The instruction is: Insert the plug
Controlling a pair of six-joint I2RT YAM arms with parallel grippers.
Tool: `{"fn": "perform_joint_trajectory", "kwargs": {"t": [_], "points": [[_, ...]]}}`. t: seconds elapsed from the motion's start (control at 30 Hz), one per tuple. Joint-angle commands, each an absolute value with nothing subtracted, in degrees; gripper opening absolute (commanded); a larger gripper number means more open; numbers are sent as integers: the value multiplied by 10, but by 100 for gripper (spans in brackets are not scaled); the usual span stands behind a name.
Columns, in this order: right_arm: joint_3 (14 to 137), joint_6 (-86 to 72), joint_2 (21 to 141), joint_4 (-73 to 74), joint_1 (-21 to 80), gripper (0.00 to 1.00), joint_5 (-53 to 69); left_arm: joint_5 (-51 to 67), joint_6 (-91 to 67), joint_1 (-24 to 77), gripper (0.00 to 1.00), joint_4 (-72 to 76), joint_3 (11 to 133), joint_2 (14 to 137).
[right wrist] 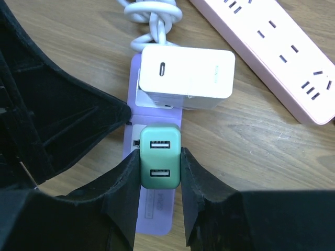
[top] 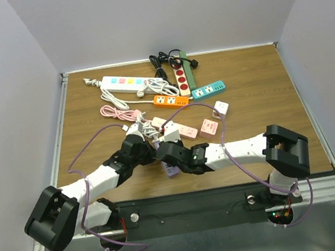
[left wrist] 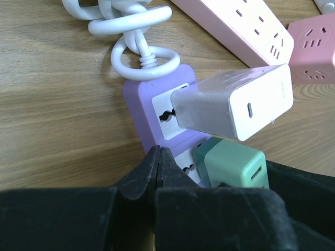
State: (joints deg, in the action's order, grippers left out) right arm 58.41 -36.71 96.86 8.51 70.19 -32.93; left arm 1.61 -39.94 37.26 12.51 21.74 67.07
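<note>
A purple power strip (right wrist: 152, 214) lies on the wooden table and also shows in the left wrist view (left wrist: 141, 99). A white charger (right wrist: 186, 78) is plugged into its upper socket. My right gripper (right wrist: 159, 163) is shut on a green two-port USB plug (right wrist: 160, 157) and holds it at the socket just below the white charger. The prongs are hidden. My left gripper (left wrist: 158, 152) is shut and empty, its tips resting on the purple strip beside the green plug (left wrist: 235, 164). In the top view both grippers (top: 152, 146) (top: 166, 155) meet over the strip (top: 173, 171).
A pink power strip (right wrist: 277, 52) lies close on the right. The purple strip's knotted white cable (left wrist: 136, 47) lies beyond it. Farther back are a white strip (top: 123, 83), an orange strip (top: 170, 101), a teal strip (top: 208, 90), a red-socket strip (top: 180, 74) and a pink cube adapter (top: 209, 127).
</note>
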Motion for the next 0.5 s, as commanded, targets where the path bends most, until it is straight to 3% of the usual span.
{"fn": "perform_joint_trajectory", "kwargs": {"t": [0.0, 0.47], "points": [[564, -369, 1040, 156, 707, 0, -267, 33, -383, 379, 0, 97, 203, 702], [500, -402, 1039, 156, 714, 0, -219, 34, -384, 379, 0, 113, 198, 719]]}}
